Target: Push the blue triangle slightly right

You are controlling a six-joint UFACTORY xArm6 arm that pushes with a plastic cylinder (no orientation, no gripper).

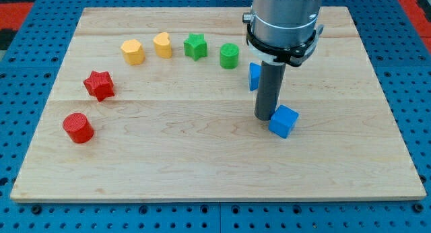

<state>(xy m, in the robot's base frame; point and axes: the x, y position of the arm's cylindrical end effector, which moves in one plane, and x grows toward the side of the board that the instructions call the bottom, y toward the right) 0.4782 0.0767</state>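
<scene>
A blue block [254,76], which may be the blue triangle, stands right of centre on the wooden board [202,159]; the rod hides most of it, so its shape is unclear. My tip [264,117] rests on the board just below that block and touches the left side of a blue cube [283,121]. The arm's grey body [283,21] rises above at the view's top.
An arc of blocks runs across the left half: a red cylinder [78,128], a red star [99,85], two yellow blocks [133,52] [162,44], a green star [195,46] and a green cylinder [229,56]. Blue pegboard surrounds the board.
</scene>
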